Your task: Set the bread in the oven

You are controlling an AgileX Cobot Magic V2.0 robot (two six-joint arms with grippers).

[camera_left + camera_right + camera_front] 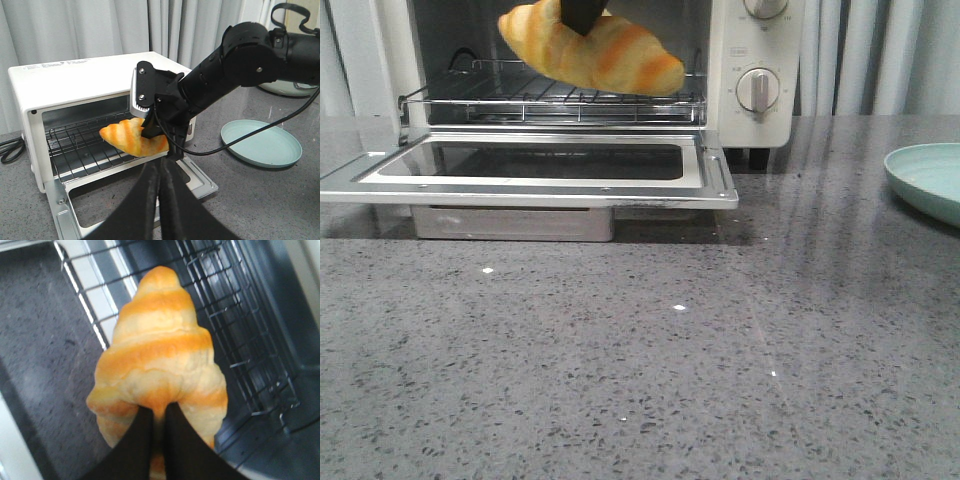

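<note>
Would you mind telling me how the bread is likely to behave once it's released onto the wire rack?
The bread probably yields: the right gripper dents it. Its rounded, tapered shape may rock on the rack.

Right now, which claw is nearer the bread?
Right. The right claw is clamped on the bread above the oven rack; the left claw is shut, back from the open door.

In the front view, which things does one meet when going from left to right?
Oven door → bread → oven knob → plate.
</note>
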